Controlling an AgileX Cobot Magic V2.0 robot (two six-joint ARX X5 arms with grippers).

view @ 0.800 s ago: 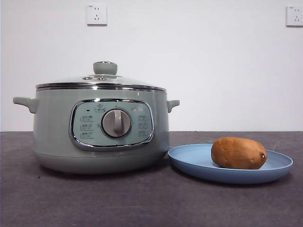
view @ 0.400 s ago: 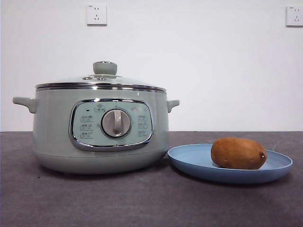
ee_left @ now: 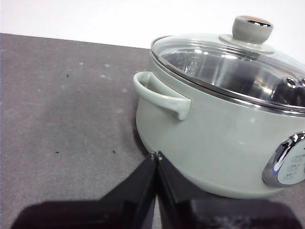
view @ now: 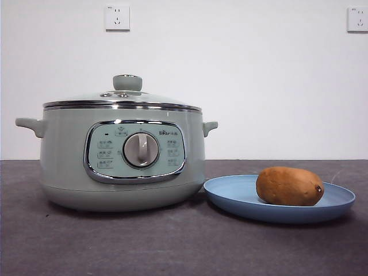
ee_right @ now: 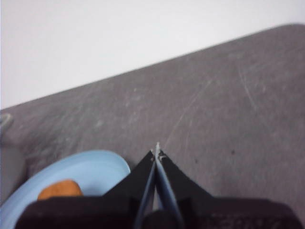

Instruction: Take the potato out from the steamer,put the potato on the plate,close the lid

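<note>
— While the steamer (view: 122,155) stands on the left of the grey table (view: 172,241), what sits on top of it?

— The lid (view: 122,99), seated flat on the chrome rim, its pale green knob upright in the middle. The control panel with its dial faces the front camera, and a handle sticks out on either side.

— Where is the left gripper (ee_left: 156,155)?

— Out of the front view. Its wrist camera shows its two black jaws pressed together with nothing between them, hanging near the steamer's side below one handle, clear of the pot wall.

— And to the right of the pot?

— The plate (view: 279,202), light blue and shallow, lies flat on the table, its rim just beside the steamer's base; I cannot tell whether they touch. The potato (view: 289,186) lies on its side on the plate, right of the plate's centre, a small dark spot at its right end.

— The right gripper (ee_right: 157,153)?

— Also absent from the front view. Its jaws are closed tip to tip, empty, above bare table just beside the plate's edge, with the potato off to one side.

— Anything behind?

— A white wall with two sockets (view: 117,17), one above the steamer, one at the far right.
</note>
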